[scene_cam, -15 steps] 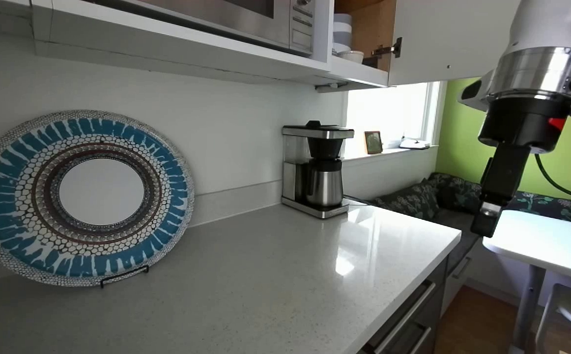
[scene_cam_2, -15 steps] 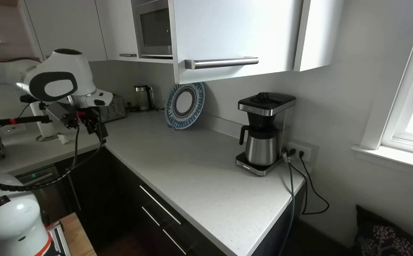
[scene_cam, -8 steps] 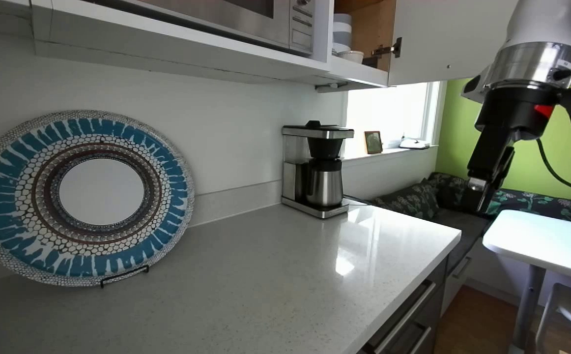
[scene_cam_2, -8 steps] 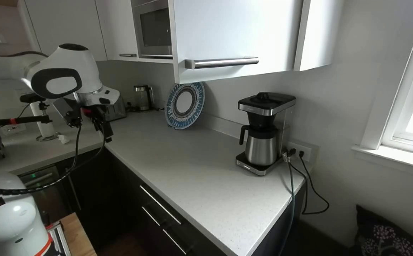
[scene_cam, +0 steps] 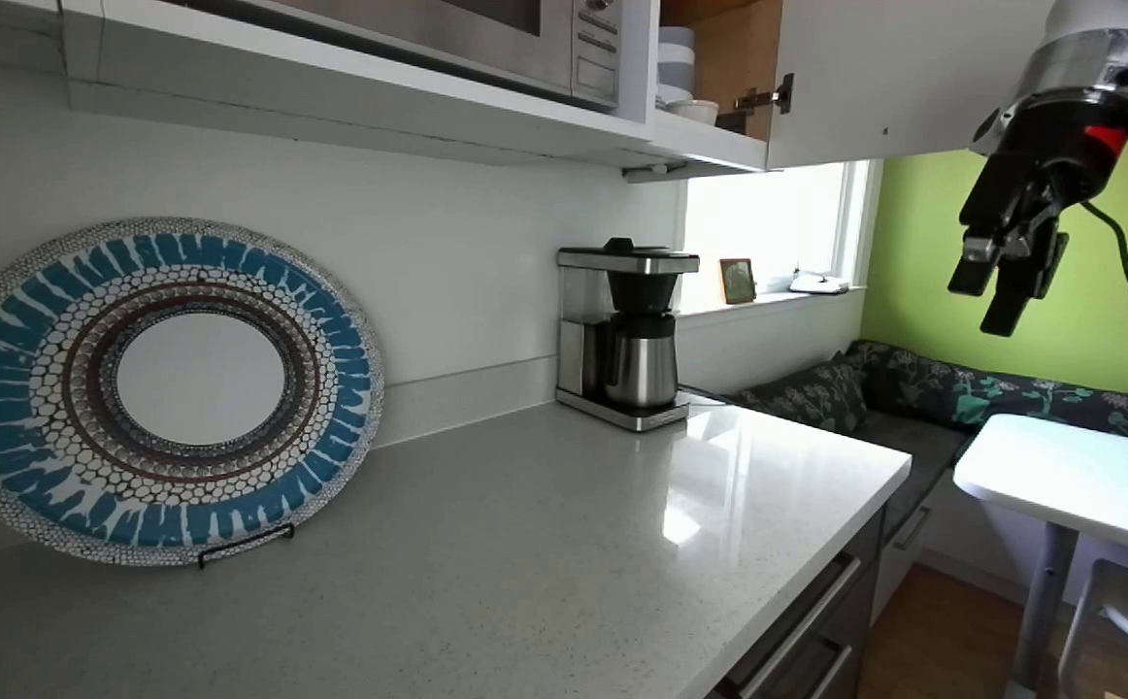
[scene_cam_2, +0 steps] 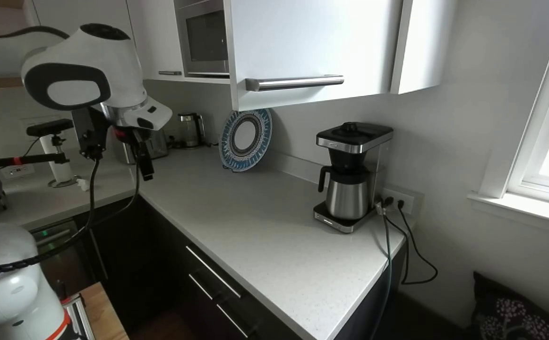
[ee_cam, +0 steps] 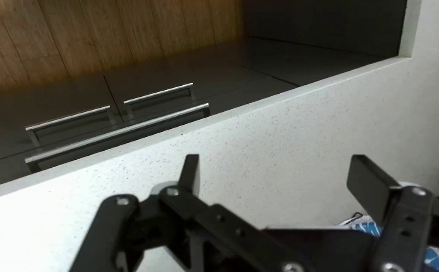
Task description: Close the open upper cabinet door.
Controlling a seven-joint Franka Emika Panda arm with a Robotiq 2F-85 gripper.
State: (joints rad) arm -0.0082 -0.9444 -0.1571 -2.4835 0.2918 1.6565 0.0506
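Observation:
The upper cabinet door is a flat white panel standing open; its inner face [scene_cam: 879, 78] and hinge show at the top right of an exterior view. Its outer face [scene_cam_2: 312, 42], with a long horizontal metal bar handle [scene_cam_2: 298, 83] near the bottom edge, shows in an exterior view. My gripper [scene_cam: 991, 291] is open and empty, below the door's lower edge in that picture and apart from it. It also hangs left of and lower than the door [scene_cam_2: 146, 172]. In the wrist view the fingers [ee_cam: 274, 166] are spread wide above the counter.
A coffee maker [scene_cam_2: 350, 179] stands on the white counter [scene_cam_2: 255, 226] below the door. A round blue patterned plate [scene_cam: 336, 388] leans on the wall. A microwave [scene_cam_2: 207, 40] sits beside the cabinet. Bowls [scene_cam: 678, 63] stand inside the cabinet. A black cable [scene_cam_2: 90, 212] hangs from the arm.
The arm has risen and the gripper has moved up toward the door's lower edge. It has turned, so both fingers now show apart. The door has not moved.

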